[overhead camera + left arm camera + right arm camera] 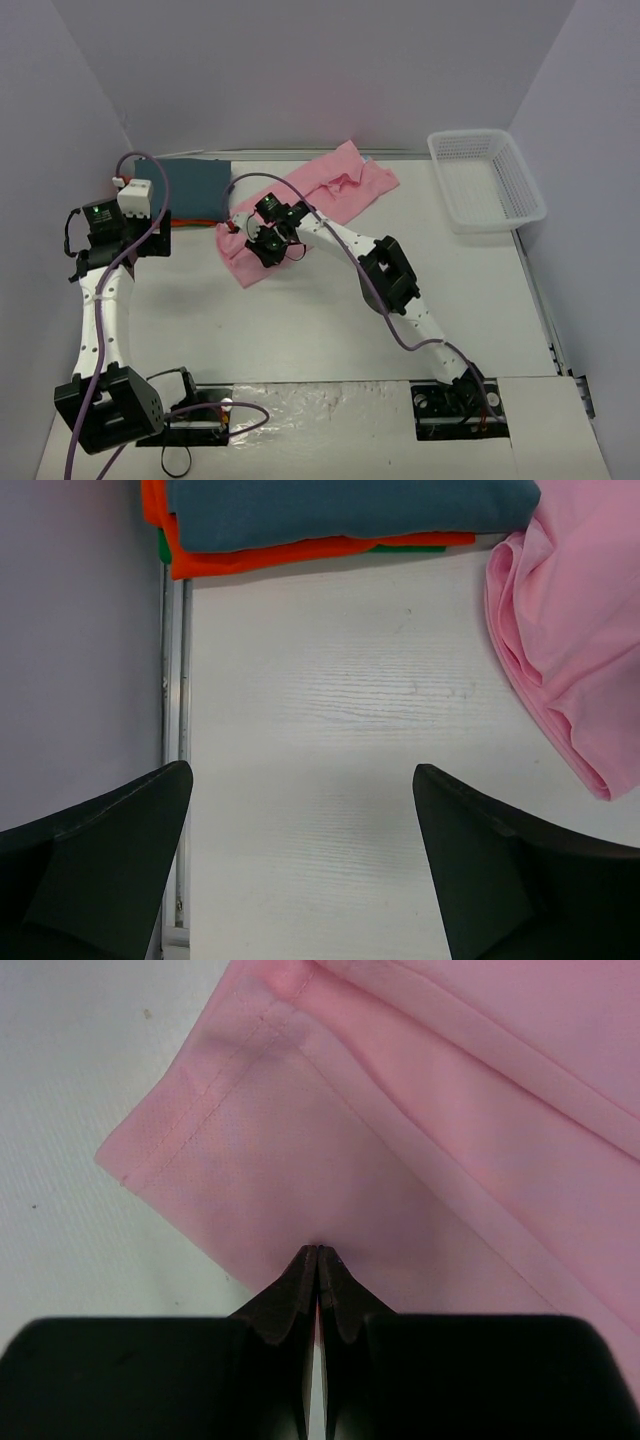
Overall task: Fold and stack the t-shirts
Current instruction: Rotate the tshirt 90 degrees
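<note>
A light pink t-shirt (pixel 335 185) lies rumpled across the far middle of the table, running diagonally. My right gripper (pixel 263 242) is at its near left end, shut, with the tips (pixel 318 1250) pinched on the pink t-shirt (pixel 450 1110) close to a hemmed corner. A folded dark blue-grey t-shirt (pixel 195 185) tops a stack at the far left. In the left wrist view that blue-grey t-shirt (pixel 350 505) rests on a folded orange t-shirt (pixel 260 555). My left gripper (pixel 302 770) stands open over bare table just in front of the stack, holding nothing, with the pink t-shirt (pixel 570 630) to its right.
A white mesh basket (pixel 470 135) stands at the far right. A green sliver (pixel 400 550) shows under the orange layer. The side wall and table rail (pixel 172 680) run close to the left of my left gripper. White tabletop (pixel 300 330) lies between the arms.
</note>
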Available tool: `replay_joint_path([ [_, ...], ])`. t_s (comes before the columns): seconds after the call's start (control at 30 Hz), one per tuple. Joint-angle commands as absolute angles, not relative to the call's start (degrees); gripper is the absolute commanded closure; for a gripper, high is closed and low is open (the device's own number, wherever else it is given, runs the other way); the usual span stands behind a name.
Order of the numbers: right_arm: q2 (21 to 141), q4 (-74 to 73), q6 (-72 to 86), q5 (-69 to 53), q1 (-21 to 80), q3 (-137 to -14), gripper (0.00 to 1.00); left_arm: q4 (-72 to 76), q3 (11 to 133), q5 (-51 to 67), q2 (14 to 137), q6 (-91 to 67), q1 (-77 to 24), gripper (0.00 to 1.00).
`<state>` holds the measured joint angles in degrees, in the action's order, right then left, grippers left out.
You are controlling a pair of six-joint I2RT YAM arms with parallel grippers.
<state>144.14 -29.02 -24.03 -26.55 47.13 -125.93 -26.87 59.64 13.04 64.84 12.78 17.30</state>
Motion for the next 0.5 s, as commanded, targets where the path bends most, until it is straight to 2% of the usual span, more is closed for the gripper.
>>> replay_joint_path([
  [0.0, 144.23, -31.03, -23.99, -26.72, 47.29, -127.01, 1.0, -25.84, 59.59, 14.59, 63.9, 11.78, 17.84, 0.08],
  [0.17, 142.39, -30.94, -25.4, -25.75, 47.29, -121.39, 1.0, -25.58, 59.5, 15.47, 63.9, 12.13, 17.93, 0.08],
  [0.47, 131.14, -31.38, -28.39, -23.91, 46.85, -100.92, 1.0, -26.19, 61.43, 19.51, 65.48, 12.39, 17.84, 0.08],
])
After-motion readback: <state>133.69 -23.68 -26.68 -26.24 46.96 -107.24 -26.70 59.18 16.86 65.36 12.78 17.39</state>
